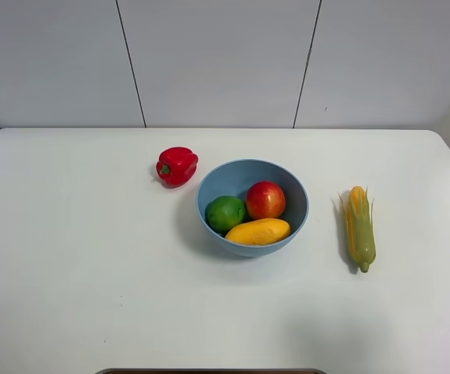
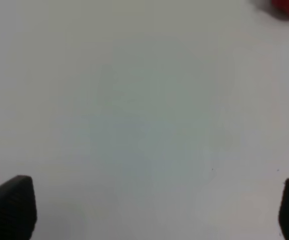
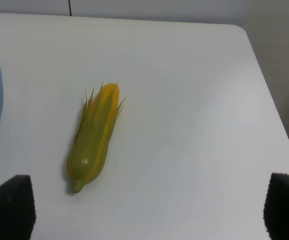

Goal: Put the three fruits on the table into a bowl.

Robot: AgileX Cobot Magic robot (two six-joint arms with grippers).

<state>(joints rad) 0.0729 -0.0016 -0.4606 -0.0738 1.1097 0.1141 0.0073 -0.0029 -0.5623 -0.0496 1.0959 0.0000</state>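
Exterior high: glossy light-blue bowl [image 1: 295,187] holds mango [image 1: 258,231], apple [image 1: 265,199], lime [image 1: 225,213]; both hands spread, empty.

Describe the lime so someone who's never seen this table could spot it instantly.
Start at the white table and find the light-blue bowl near its middle. Three fruits sit inside; the lime is on the side nearest the red bell pepper. It is the only green one, round and smaller than the red apple and long yellow mango beside it.
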